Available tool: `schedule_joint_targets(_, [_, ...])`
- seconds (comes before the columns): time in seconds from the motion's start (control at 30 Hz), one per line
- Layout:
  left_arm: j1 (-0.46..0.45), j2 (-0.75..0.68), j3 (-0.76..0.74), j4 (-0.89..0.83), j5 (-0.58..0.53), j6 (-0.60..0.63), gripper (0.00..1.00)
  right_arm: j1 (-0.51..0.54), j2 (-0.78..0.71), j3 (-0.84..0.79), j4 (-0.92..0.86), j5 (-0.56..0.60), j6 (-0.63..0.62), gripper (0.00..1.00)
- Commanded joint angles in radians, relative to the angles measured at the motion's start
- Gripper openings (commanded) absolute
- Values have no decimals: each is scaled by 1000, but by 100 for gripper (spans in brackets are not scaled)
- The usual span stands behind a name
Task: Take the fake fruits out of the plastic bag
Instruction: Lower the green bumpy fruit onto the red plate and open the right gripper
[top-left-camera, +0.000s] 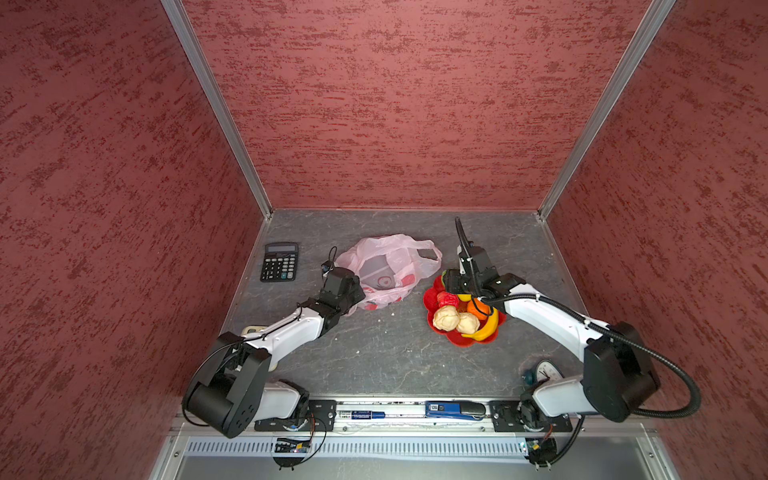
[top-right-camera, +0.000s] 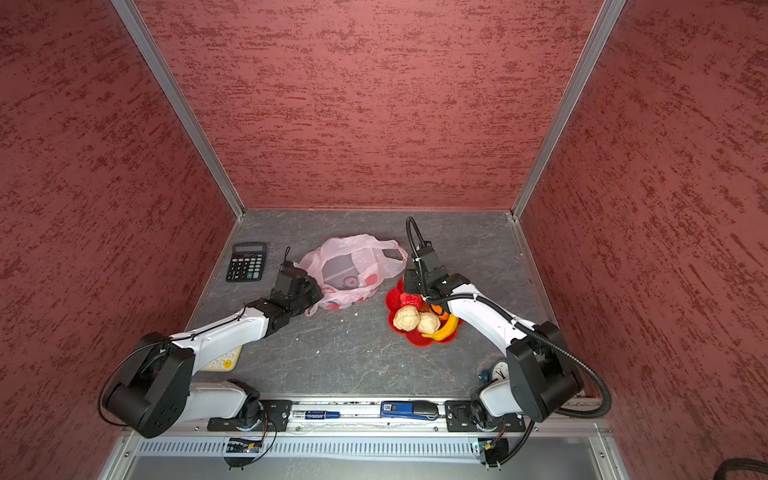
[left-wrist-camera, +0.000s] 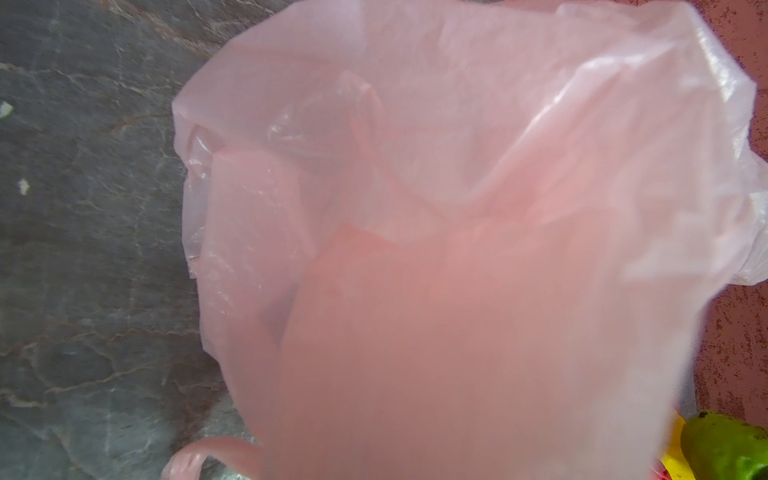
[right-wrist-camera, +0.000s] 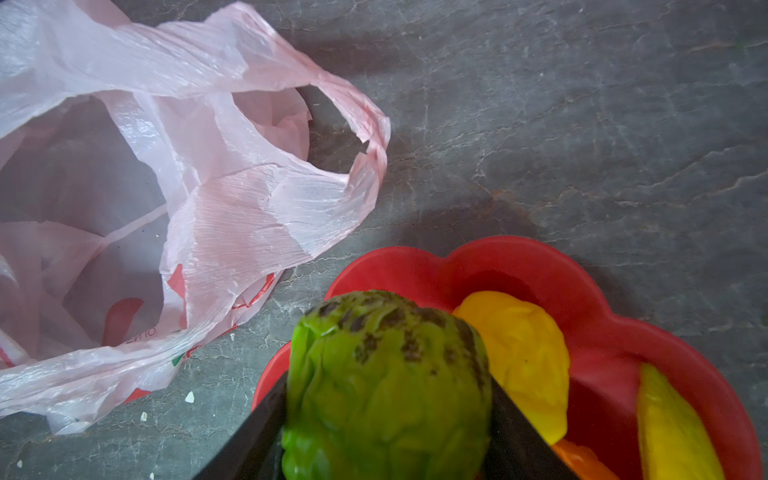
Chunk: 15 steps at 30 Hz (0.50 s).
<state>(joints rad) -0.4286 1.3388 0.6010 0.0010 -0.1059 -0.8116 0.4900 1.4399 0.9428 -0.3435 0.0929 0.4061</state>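
On the grey marbled tabletop (top-left-camera: 374, 357), far left, lies a black pocket calculator (top-left-camera: 279, 262), apart from everything else; to its right the left gripper (top-left-camera: 354, 292) is closed on the near-left edge of the thin, crinkly, translucent pale-pink plastic bag (top-left-camera: 388, 259), whose film hangs blurred right across the left wrist view (left-wrist-camera: 457, 249). The bag rests crumpled on the table with its mouth gaping upward; red printed marks show along its near side, and one loop handle (right-wrist-camera: 365, 137) lies flat, pointing toward the right arm. Just beside the bag, not touching it, stands the red flower-shaped plastic dish (top-left-camera: 471, 341). In the dish sit two cream lumpy fruits (top-left-camera: 446, 318) side by side at the near-left, a small red fruit (top-left-camera: 448, 299) behind them, a glossy orange (top-left-camera: 478, 309), a smooth yellow fruit (right-wrist-camera: 519, 357) and a yellow toy banana (top-left-camera: 487, 328) along the right rim. The right gripper (top-left-camera: 452, 284) clasps a bumpy green ball (right-wrist-camera: 386, 374) between its black fingers (right-wrist-camera: 519, 432), held above the dish's far-left rim; whether the ball touches the dish I cannot tell. Far right, near the arm's base, lies a small round clock (top-left-camera: 545, 370).
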Motion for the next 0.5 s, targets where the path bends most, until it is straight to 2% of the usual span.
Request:
schedule_joint_targets(0.0, [-4, -13, -11, 2, -1, 7, 1, -11, 3, 42, 35, -11, -21, 33])
schedule_joint_targets(0.47, [-3, -8, 2, -1, 7, 11, 1, -13, -191, -82, -106, 1, 30, 33])
